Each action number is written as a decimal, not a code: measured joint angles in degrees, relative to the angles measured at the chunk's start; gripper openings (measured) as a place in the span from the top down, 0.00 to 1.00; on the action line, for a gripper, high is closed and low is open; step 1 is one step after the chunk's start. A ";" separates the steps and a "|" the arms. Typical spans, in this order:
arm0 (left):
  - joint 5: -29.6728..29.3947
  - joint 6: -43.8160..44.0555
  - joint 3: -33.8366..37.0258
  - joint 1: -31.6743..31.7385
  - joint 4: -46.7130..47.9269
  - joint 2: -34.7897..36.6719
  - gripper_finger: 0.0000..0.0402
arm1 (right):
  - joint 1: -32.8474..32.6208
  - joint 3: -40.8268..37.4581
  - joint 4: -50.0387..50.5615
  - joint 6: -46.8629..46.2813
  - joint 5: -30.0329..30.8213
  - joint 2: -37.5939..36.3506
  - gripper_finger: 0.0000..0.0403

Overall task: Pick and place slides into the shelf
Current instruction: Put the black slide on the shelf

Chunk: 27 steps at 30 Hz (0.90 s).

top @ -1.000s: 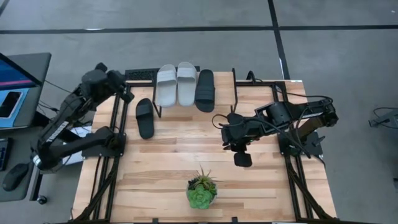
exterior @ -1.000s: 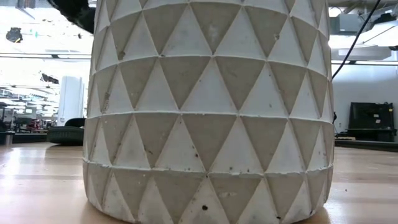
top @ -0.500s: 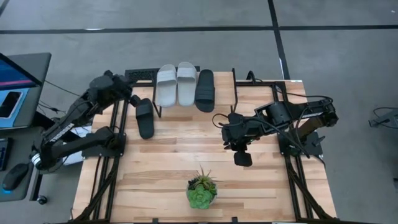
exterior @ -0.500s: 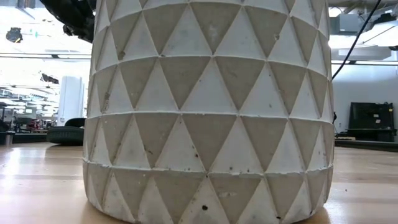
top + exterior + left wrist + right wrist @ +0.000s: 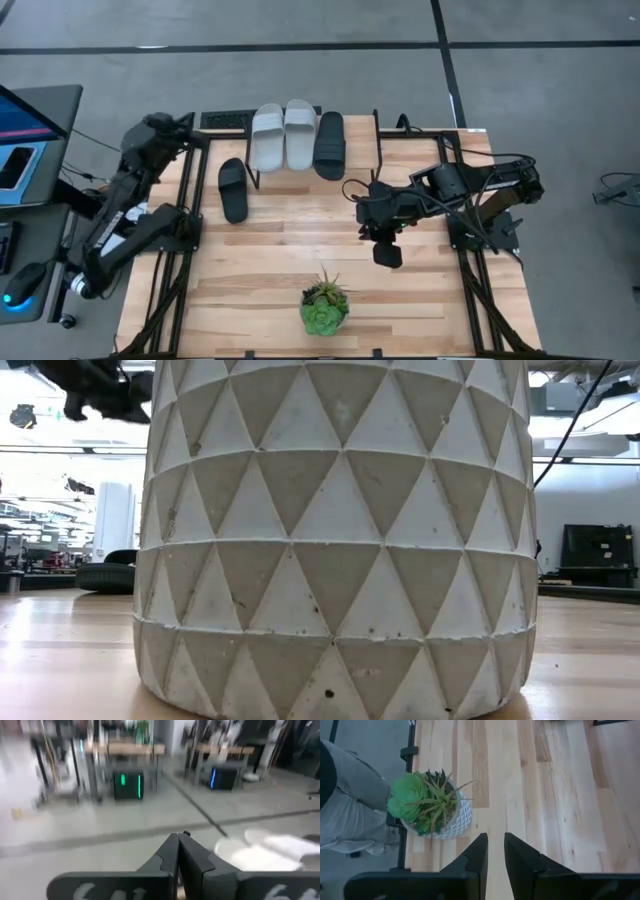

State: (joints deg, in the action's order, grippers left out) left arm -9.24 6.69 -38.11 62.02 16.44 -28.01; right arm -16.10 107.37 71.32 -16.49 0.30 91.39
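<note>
Black slide (image 5: 232, 189) lies beside, seemingly apart from, left gripper (image 5: 190, 128).

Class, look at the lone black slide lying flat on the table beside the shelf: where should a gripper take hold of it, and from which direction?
Grip the black slide across its wide strap, coming straight down from above. It lies sole-down, so the strap arches up as the only raised part, probably narrow enough for the fingers to close across.

- Grey concrete floor (image 5: 300, 25) crossed by dark seam lines.
- Light wooden slatted bench (image 5: 270, 260).
- Dark side desk (image 5: 45, 110) carrying a lit monitor (image 5: 20, 115).
</note>
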 joint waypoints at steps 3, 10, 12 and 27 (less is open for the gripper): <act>0.54 2.45 0.02 0.77 1.94 -3.79 1.00 | 0.79 0.00 0.89 0.61 -0.04 0.00 0.87; -11.37 -2.28 -6.54 -4.61 12.48 -13.47 1.00 | 4.72 0.00 6.56 5.72 -0.24 0.00 0.87; -15.35 -3.05 -8.60 -5.32 16.91 -15.68 1.00 | 6.24 0.00 8.22 7.74 -0.26 0.00 0.87; 2.45 -9.89 -23.38 0.00 42.27 -21.41 1.00 | 18.20 0.00 14.77 27.12 -0.49 -0.01 0.87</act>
State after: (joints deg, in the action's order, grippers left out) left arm -6.79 -3.20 -61.49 62.01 58.71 -49.42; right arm 2.10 107.37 86.09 10.63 -0.20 91.38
